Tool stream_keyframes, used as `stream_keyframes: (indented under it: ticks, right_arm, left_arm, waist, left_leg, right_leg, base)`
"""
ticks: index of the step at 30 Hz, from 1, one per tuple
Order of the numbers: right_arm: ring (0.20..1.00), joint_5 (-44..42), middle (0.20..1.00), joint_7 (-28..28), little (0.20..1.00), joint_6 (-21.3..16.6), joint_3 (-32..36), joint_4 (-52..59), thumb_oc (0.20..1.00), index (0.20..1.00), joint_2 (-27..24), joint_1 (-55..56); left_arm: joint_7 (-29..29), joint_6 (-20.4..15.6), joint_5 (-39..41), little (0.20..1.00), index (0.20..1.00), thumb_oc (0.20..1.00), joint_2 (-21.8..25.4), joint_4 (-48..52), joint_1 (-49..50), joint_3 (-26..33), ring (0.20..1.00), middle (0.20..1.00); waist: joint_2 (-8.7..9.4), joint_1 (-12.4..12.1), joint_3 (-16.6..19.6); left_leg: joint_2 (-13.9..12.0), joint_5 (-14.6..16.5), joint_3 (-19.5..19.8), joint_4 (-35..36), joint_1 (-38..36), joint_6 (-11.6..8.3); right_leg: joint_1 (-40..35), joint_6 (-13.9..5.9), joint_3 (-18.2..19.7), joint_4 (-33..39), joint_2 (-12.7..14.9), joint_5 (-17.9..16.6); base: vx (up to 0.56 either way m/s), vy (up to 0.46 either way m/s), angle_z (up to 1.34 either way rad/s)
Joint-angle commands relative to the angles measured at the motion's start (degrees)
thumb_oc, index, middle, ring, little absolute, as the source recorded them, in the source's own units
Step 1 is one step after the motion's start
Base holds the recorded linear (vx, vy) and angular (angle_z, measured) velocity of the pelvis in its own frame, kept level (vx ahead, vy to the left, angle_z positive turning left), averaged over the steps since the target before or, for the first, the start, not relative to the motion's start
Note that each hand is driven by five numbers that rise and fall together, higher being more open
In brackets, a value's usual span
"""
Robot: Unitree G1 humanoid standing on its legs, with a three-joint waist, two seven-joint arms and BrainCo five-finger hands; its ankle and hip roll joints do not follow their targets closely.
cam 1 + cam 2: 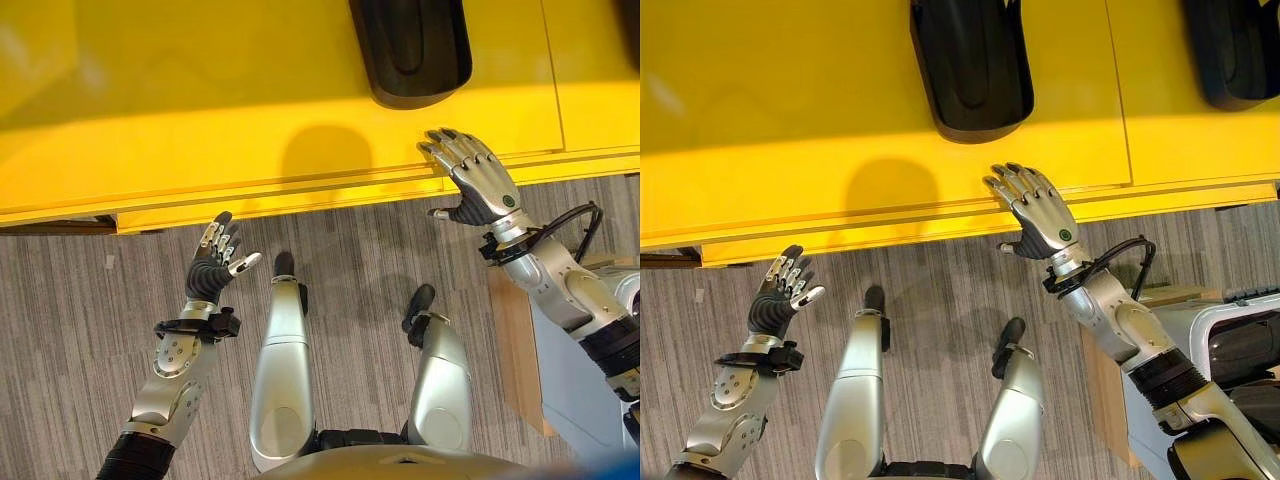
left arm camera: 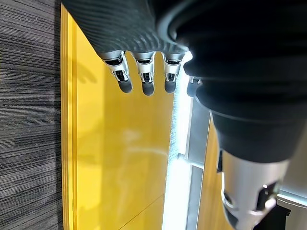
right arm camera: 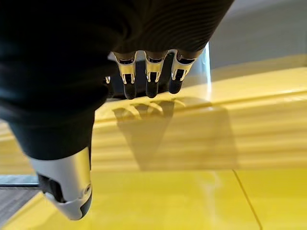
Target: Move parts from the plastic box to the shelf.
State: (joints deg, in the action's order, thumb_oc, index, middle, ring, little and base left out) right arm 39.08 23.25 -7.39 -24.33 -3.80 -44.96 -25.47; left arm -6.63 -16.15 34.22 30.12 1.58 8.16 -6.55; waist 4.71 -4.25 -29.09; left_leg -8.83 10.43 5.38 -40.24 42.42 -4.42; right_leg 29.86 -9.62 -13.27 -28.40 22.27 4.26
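Yellow shelf (image 1: 250, 110) carries a black part (image 1: 412, 50). My right hand (image 1: 478, 180) hovers over its front edge, fingers straight, empty. My left hand (image 1: 215, 262), relaxed and empty, hangs above grey carpet (image 1: 80, 330).

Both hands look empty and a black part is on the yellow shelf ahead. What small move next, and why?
Probably draw the right hand back from the yellow shelf: it is open and empty at the front edge, just short of the black part lying there. The left hand, also open, hangs over the floor.
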Motion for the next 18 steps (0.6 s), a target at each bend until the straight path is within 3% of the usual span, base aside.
stream_keyframes:
  ticks: [1, 18]
  right_arm:
    - [1.0, -0.53, 1.0, 2.24, 1.0, 0.49, 2.98, -2.04, 1.0, 1.0, 1.31, -4.2]
    - [1.0, -0.34, 1.0, 1.84, 1.0, 1.82, -0.21, -7.42, 1.0, 1.0, 1.9, -12.03]
  left_arm:
    - [0.32, -3.42, -1.6, 1.0, 1.0, 1.0, 0.92, 3.32, 2.12, -0.08, 1.0, 1.0]
    - [0.96, -3.48, -1.12, 1.0, 1.0, 1.0, 1.62, 3.08, 2.23, 0.09, 1.0, 1.0]
  waist:
    - [-1.13, -0.92, 1.91]
    - [-1.64, -2.33, 1.8]
  left_leg:
    - [1.26, -0.7, -2.16, 3.55, -1.88, 1.28]
    - [1.75, -0.54, -1.89, 3.25, -1.8, 1.46]
  right_leg:
    - [3.35, 2.54, 0.65, -12.77, -1.22, 5.8]
    - [3.36, 2.42, 0.82, -13.17, -1.03, 5.98]
  base:
    - [0.0, 0.0, 0.0]
    - [0.0, 0.0, 0.0]
